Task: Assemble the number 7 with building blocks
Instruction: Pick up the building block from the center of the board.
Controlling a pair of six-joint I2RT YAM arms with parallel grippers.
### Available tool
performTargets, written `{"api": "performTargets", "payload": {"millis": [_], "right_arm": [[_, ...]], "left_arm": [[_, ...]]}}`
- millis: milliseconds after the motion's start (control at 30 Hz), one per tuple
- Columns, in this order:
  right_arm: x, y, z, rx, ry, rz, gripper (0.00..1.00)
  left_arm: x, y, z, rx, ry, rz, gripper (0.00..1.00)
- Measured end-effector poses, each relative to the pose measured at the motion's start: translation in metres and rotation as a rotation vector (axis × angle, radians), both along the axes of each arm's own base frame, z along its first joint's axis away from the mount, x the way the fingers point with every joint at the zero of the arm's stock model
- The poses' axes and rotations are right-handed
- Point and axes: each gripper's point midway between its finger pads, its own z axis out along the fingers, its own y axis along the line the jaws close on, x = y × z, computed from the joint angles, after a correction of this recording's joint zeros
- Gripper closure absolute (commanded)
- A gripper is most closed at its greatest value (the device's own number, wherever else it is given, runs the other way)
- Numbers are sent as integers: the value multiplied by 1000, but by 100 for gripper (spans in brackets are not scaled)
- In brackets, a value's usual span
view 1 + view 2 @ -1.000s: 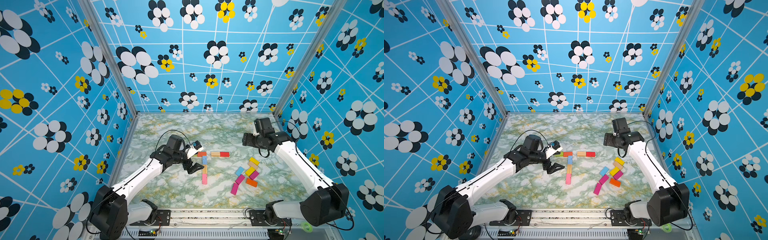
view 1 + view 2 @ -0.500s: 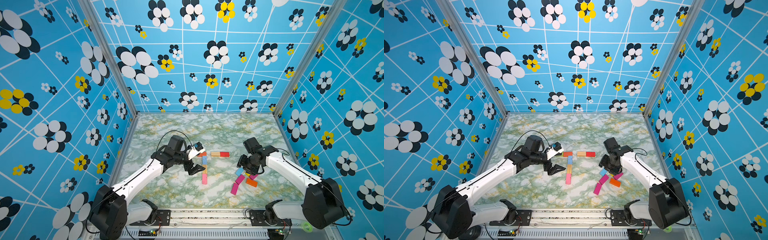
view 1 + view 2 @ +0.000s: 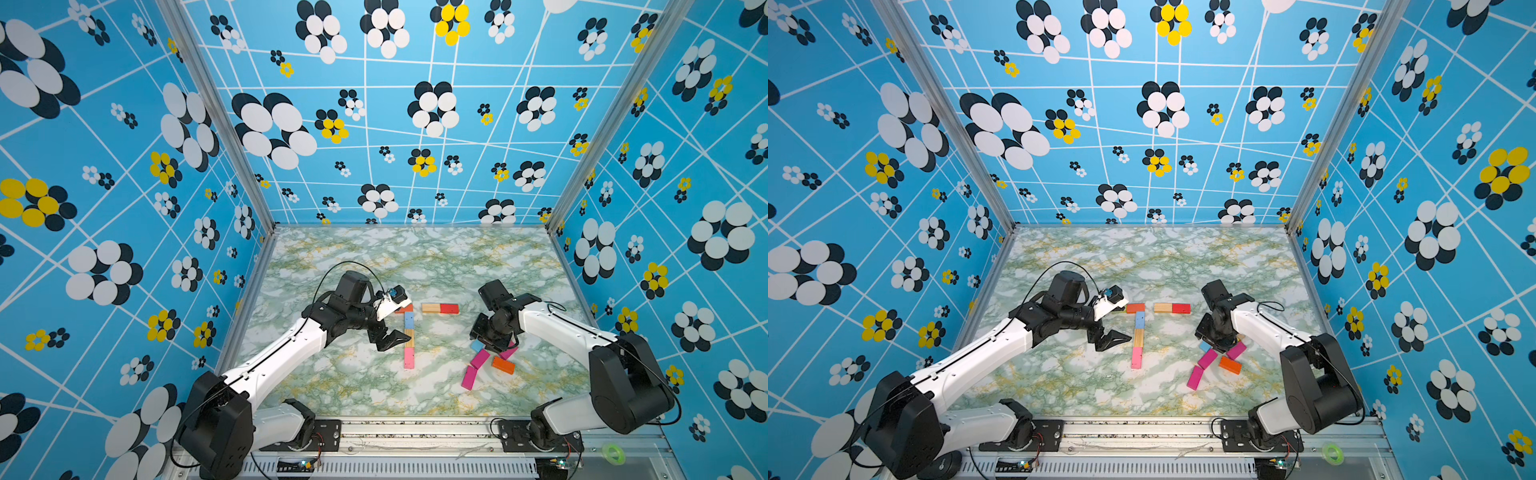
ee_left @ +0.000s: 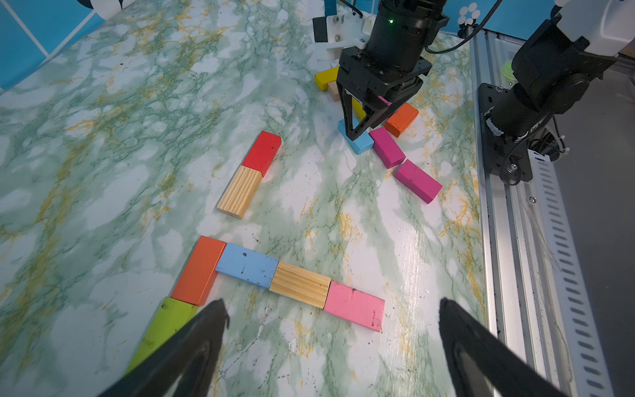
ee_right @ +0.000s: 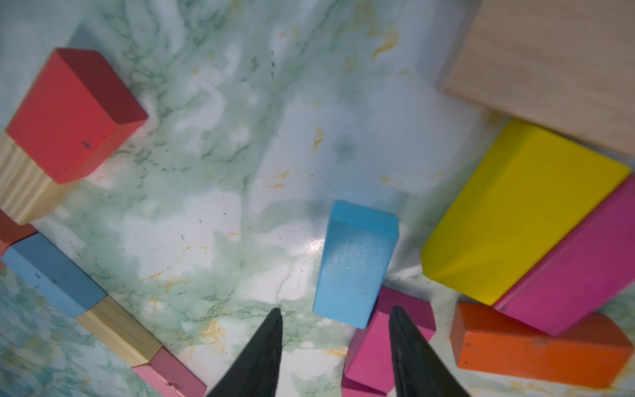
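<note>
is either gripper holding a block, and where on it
Nothing is held. The left gripper is open and empty; the right gripper straddles one end of the light blue block, jaws not clamped.

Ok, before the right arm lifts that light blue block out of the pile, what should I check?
1. Right pincer astride the light blue block: ok, a finger on either side of its end.
2. Grip fully closed: not yet.
3. Block free of its neighbours: not ok, a magenta block lies against it.
4. Left pincer open and empty: ok.
5. Stem of the 7 unbroken: ok, three blocks end to end.
</note>
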Motion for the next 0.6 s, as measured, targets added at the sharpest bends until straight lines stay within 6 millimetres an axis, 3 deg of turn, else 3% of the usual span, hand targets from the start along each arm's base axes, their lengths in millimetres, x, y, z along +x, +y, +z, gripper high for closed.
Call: {"api": "performTargets", "payload": {"millis": [367, 600], "right_arm": [[0, -5, -12, -40, 27, 8, 54], [6, 0, -18, -48, 36, 34, 65]], "left_arm": [[0, 0, 0, 0, 0, -2, 1], [0, 0, 0, 0, 0, -2, 1]]}}
